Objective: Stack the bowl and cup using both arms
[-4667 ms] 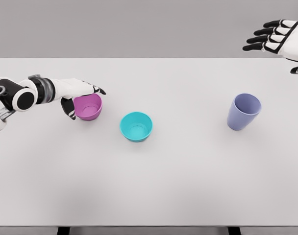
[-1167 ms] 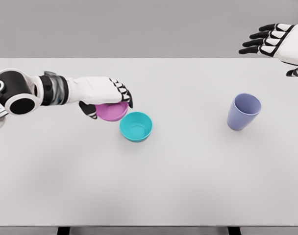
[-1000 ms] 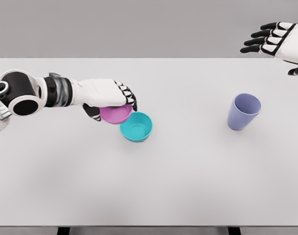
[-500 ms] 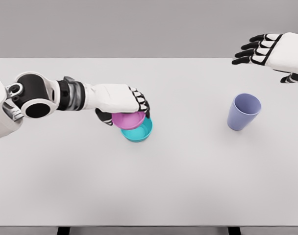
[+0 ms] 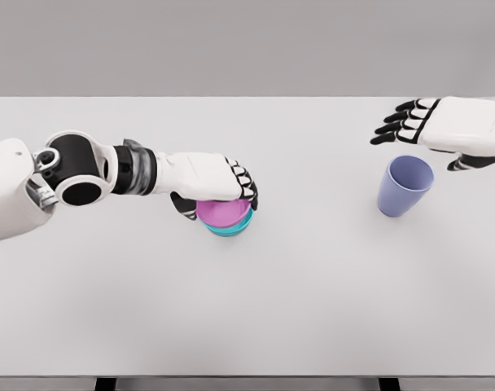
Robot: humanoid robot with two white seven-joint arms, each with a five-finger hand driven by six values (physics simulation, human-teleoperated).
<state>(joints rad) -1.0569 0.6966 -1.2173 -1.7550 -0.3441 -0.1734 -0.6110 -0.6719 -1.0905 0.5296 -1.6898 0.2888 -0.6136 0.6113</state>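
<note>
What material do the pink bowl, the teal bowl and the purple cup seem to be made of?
Pink bowl, teal bowl and purple cup: probably plastic, judging by thin walls and flat, uniform colour. The finish is matte to satin, with no sharp highlights. These are simulator renders, so the material stays uncertain.

This is a simulated test bench, not a lived-in room: a plain white table fills the scene in front of a flat, featureless grey backdrop. The even lighting and smooth, textureless surfaces mark it as a render. Two dark table legs show at the near edge, left and right.
</note>
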